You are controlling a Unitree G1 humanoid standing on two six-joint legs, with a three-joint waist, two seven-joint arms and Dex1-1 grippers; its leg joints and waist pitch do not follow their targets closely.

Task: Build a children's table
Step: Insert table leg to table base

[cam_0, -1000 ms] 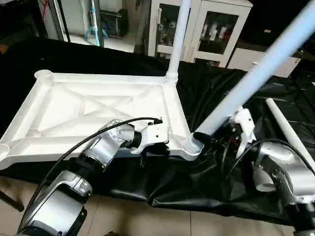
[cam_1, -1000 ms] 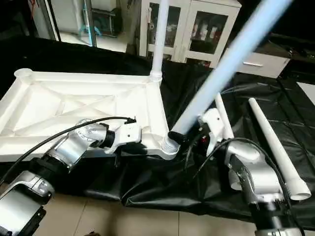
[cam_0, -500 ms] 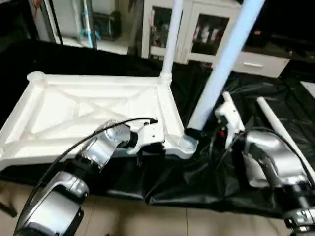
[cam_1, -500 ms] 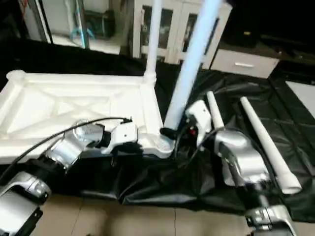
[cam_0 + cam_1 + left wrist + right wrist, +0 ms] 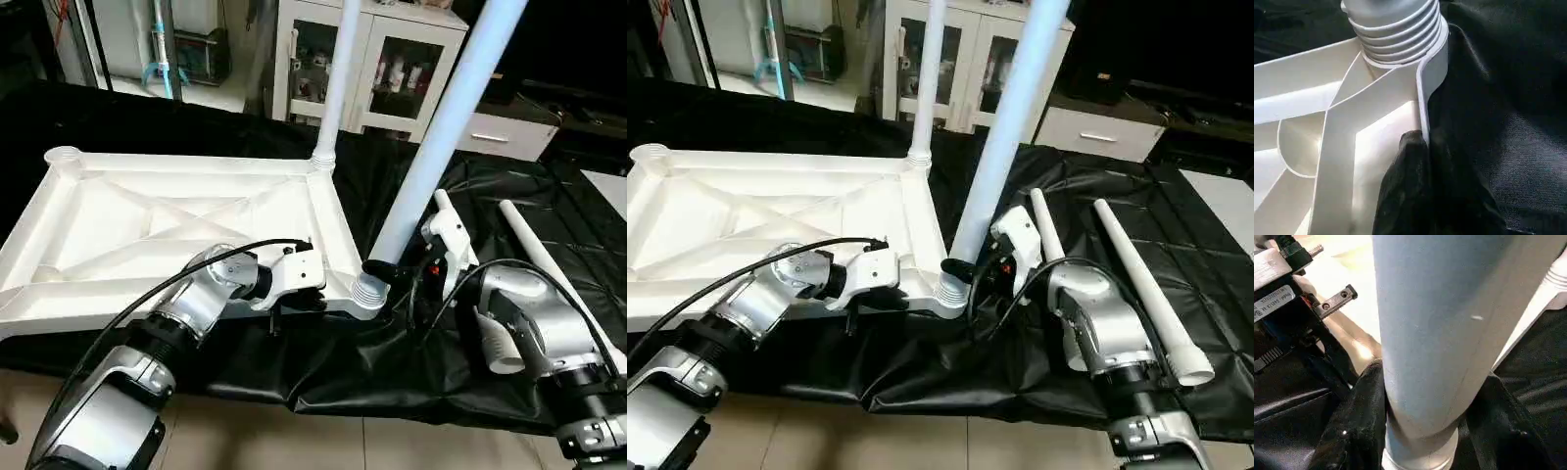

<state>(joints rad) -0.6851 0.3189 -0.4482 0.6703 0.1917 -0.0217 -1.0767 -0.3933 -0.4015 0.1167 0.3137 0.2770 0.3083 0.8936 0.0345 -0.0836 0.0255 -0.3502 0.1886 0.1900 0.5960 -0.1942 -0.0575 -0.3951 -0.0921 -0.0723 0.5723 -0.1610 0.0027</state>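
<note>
The white tabletop point(image 5: 147, 220) lies ribbed side up on black cloth. One leg point(image 5: 335, 88) stands upright in its far right corner. My left gripper point(image 5: 292, 302) is shut on the tabletop's near rim point(image 5: 1422, 112), beside the near right corner socket point(image 5: 364, 291). A second leg point(image 5: 446, 117) rises from that socket, leaning right, its threaded end point(image 5: 1396, 29) showing several turns above the socket. My right gripper point(image 5: 394, 270) is shut on this leg just above the threads, and its black fingers point(image 5: 1359, 421) flank the tube point(image 5: 1440, 333).
Two loose legs point(image 5: 1141, 284) point(image 5: 1046, 227) lie on the black cloth point(image 5: 323, 382), one partly under my right arm and one to the right of it. White glass-door cabinets point(image 5: 392, 69) stand behind the table. The cloth hangs over the near edge above a tiled floor.
The leg in my right gripper has swung from a strong rightward lean to much nearer upright, and my right hand stayed almost in place. The camera shifted. The left gripper held still.
</note>
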